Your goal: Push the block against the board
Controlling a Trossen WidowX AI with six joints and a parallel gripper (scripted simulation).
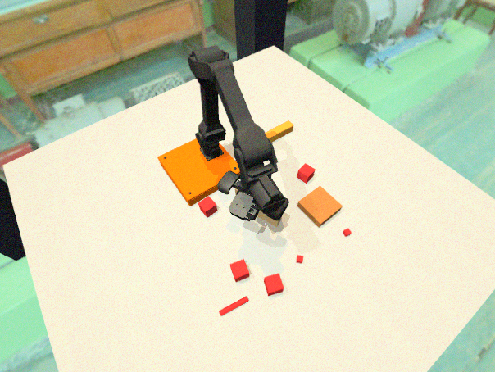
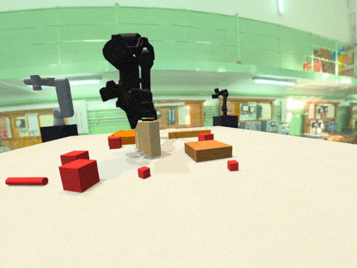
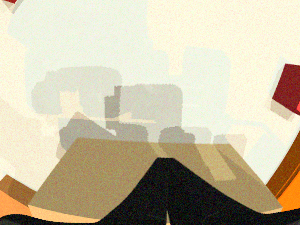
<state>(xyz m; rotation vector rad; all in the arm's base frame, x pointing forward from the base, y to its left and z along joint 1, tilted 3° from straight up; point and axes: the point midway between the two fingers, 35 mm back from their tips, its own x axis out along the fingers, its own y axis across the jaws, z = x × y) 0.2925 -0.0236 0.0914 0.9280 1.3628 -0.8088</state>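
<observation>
The square block (image 1: pixel 320 205) (image 2: pixel 208 150) is a flat orange slab lying on the white table, right of my arm. The board (image 2: pixel 148 139) (image 3: pixel 100 175) is a tan slab a short way left of the block and apart from it. In the top view my wrist hides nearly all of it. My gripper (image 2: pixel 148 119) (image 3: pixel 163 165) is shut and empty. Its fingertips are in front of the board's broad side face.
Red cubes (image 1: pixel 207 206) (image 1: pixel 306 172) (image 1: pixel 239 269) and a red rod (image 1: pixel 233 306) are scattered around. A yellow bar (image 1: pixel 280 130) (image 2: pixel 189 133) lies behind. The orange base plate (image 1: pixel 184 172) holds the arm. Two tiny red cubes (image 1: pixel 347 232) (image 1: pixel 299 259) lie near the block.
</observation>
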